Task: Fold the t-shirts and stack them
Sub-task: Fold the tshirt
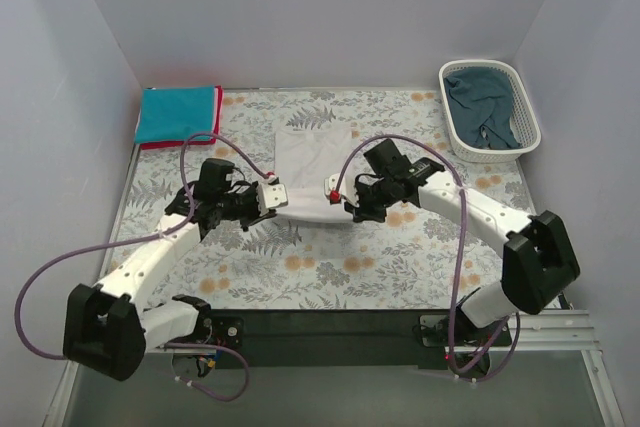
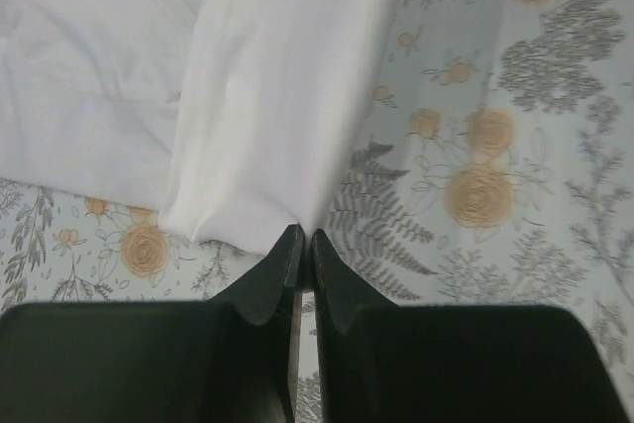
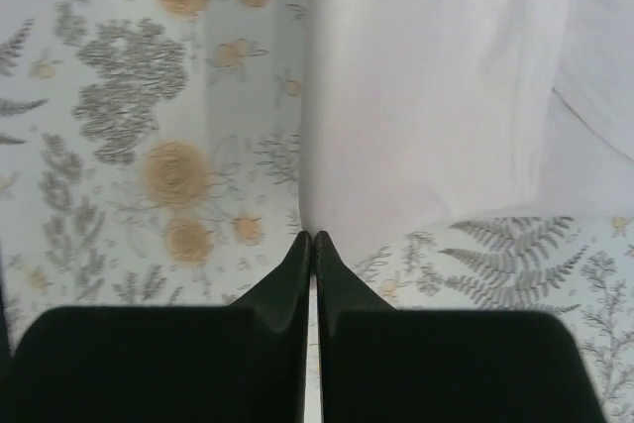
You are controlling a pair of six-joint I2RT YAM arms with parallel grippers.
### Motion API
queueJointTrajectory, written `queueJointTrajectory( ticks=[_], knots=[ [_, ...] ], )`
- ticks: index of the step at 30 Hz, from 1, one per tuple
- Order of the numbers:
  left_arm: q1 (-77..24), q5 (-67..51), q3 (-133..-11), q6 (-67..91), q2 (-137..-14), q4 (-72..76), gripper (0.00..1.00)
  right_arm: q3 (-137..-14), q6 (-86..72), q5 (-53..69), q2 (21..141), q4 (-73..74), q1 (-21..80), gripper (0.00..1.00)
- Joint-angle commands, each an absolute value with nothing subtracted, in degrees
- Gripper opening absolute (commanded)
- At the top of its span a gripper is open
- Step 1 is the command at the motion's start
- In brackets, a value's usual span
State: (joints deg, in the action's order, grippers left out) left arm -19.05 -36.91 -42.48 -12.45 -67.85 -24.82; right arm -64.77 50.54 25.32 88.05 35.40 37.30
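Observation:
The white t-shirt [image 1: 312, 162] lies partly folded at the table's middle. My left gripper [image 1: 277, 196] is shut on its near left corner, and my right gripper [image 1: 335, 195] is shut on its near right corner, both lifting the near edge. In the left wrist view the white cloth [image 2: 267, 116] runs up from the closed gripper [image 2: 303, 237]. In the right wrist view the cloth [image 3: 416, 96] rises from the closed gripper [image 3: 311, 237]. A folded teal t-shirt [image 1: 177, 113] lies on a red one [image 1: 150, 145] at the back left. A dark blue-teal t-shirt [image 1: 482, 107] sits in the basket.
The white slatted basket [image 1: 528, 112] stands at the back right corner. The floral tablecloth [image 1: 400, 257] covers the table. Grey walls close in on three sides. Purple cables loop off both arms.

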Motion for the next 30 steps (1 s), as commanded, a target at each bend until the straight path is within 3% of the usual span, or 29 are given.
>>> queueJointTrajectory(
  ticks=[1, 5, 10, 14, 24, 30],
  knots=[
    [-20.6, -42.6, -42.2, -13.0, -59.0, -39.1, 0.0, -61.4, 46.9, 29.5, 80.9, 42.4, 40.8, 0.01],
    [-21.4, -44.3, -41.8, -8.1, -50.9, -43.6, 0.0, -58.9, 45.2, 32.2, 73.9, 47.6, 43.4, 0.01],
    [-21.5, -41.8, -42.6, -1.9, -47.7, -43.7, 0.0, -63.2, 47.6, 30.2, 74.1, 48.6, 42.9, 0.01],
    [-21.1, -35.6, -46.6, 4.6, -57.3, -35.5, 0.0, -72.4, 49.9, 30.2, 82.8, 50.8, 40.7, 0.01],
    [-14.7, -33.8, -60.5, 4.4, -87.1, -22.3, 0.0, -92.8, 58.6, 28.9, 108.1, 51.8, 31.4, 0.01],
    [-13.3, -31.4, -63.9, 7.7, -102.6, -17.0, 0.0, -98.8, 59.9, 26.9, 121.8, 51.0, 29.8, 0.01]
  ],
)
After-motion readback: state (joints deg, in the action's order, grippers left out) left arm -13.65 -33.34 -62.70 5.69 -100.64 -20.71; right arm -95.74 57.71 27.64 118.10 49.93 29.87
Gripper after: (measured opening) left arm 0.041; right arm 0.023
